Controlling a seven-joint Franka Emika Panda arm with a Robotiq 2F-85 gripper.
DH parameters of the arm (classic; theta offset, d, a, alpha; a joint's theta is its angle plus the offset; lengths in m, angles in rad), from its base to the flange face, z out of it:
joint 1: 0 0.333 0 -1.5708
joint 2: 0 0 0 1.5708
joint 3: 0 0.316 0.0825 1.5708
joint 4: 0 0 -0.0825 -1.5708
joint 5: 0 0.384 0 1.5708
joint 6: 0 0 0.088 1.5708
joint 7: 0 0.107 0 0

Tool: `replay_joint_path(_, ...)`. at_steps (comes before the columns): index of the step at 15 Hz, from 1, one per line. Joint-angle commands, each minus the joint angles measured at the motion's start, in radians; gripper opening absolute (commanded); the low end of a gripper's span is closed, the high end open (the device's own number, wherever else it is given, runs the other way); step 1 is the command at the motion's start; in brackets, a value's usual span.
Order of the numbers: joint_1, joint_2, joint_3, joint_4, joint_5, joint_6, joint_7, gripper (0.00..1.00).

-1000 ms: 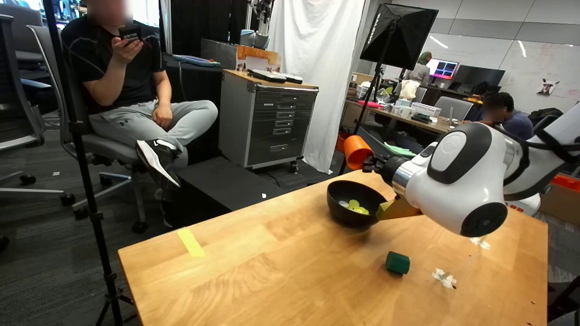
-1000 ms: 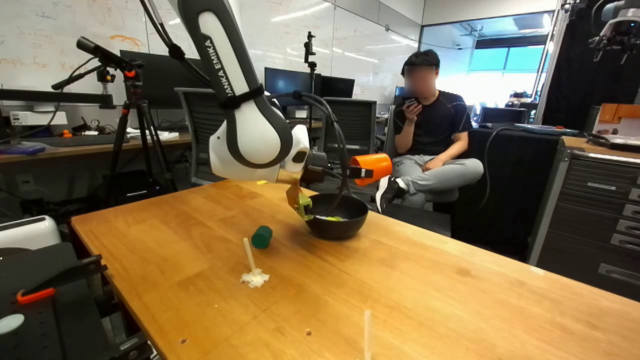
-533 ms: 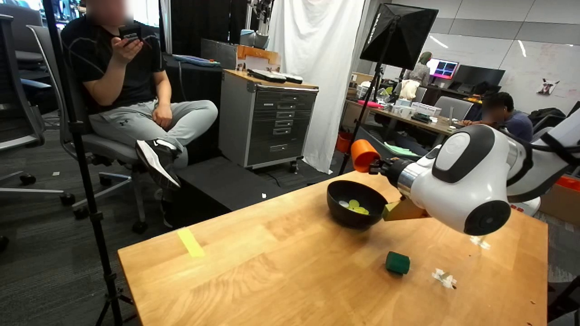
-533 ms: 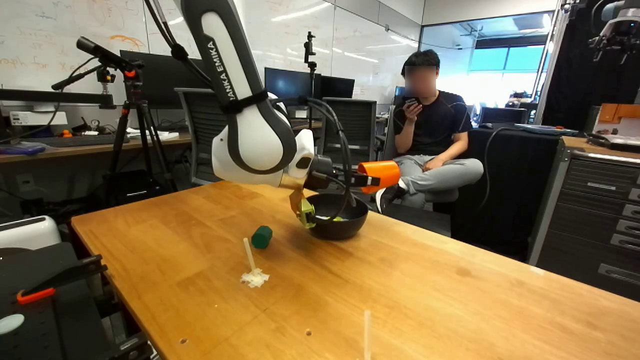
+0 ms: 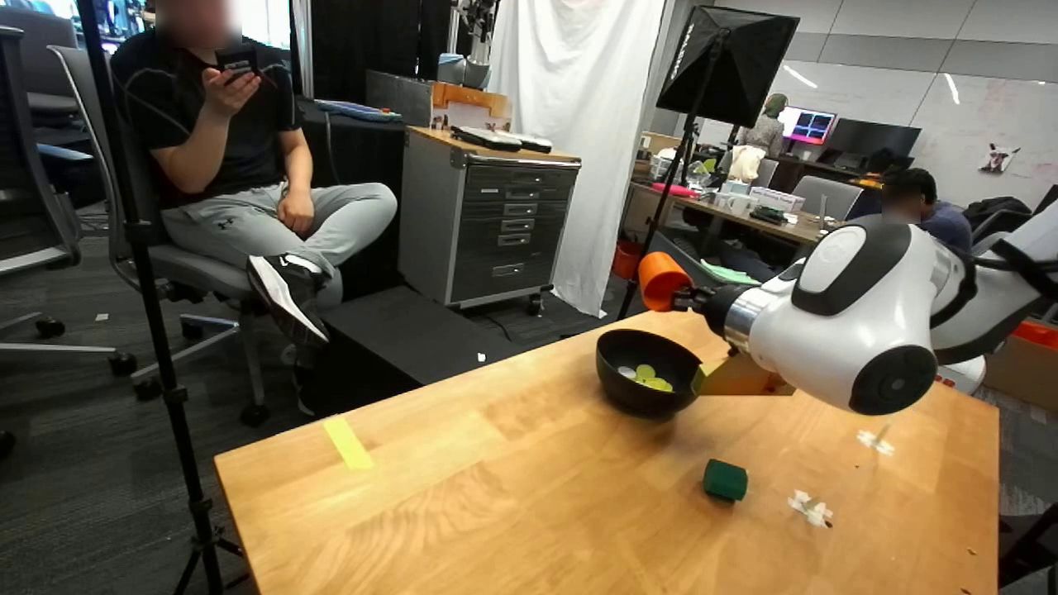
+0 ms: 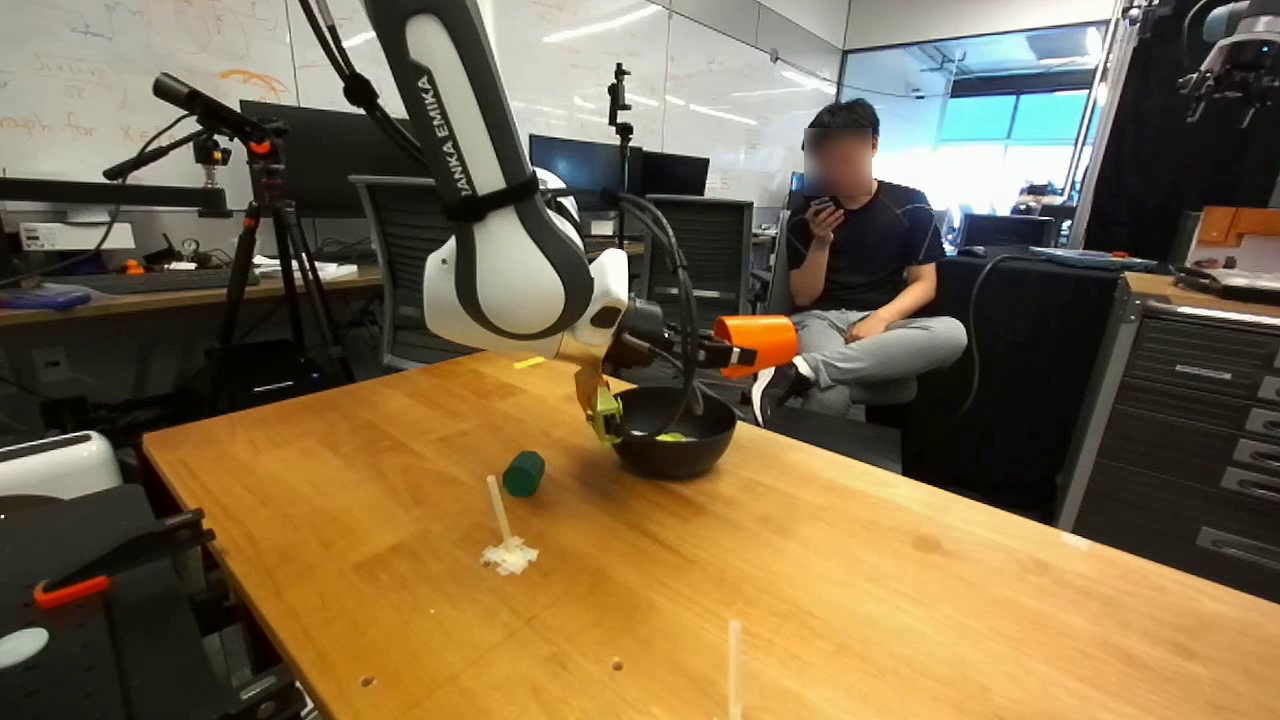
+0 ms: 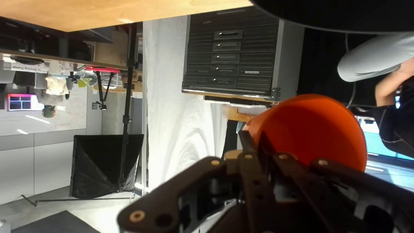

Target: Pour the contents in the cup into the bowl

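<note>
The orange-red cup (image 5: pixel 661 281) is tilted onto its side in the air, above and behind the black bowl (image 5: pixel 630 401) in an exterior view. The cup also shows in an exterior view (image 6: pixel 768 342). My gripper (image 5: pixel 683 299) is shut on the cup's wall, one finger inside and one outside. In the wrist view the cup (image 7: pixel 312 126) turns its mouth to the camera, and the visible inside shows no bits. Pale yellowish-green bits (image 5: pixel 651 378) lie in the bowl. The bowl stands upright on the table and also shows in an exterior view (image 6: pixel 675 462).
A yellow bracket (image 5: pixel 744 378) on my wrist hangs low beside the bowl's rim; I cannot tell whether they touch. A green block (image 5: pixel 726 481) lies on the wooden table (image 5: pixel 463 496). Thin pale sticks (image 6: pixel 498 508) stand up from the table. A person sits beyond it.
My gripper with the cup has shifted slightly, dipping at half a second ago and rising a little since. The bowl and the bits in it look unchanged.
</note>
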State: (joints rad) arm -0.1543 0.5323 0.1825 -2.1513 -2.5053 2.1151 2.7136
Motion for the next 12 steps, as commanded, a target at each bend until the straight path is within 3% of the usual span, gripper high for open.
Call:
replay_joint_path(1, -0.094, -0.142, 0.100, -0.082, -0.018, 0.066, 0.033, 0.02)
replay_joint_path(5, -0.289, -0.242, 0.282, -0.109, -0.018, 0.199, 0.034, 0.02)
replay_joint_path(12, -0.750, -0.284, 0.633, -0.033, -0.006, 0.500, 0.038, 0.02)
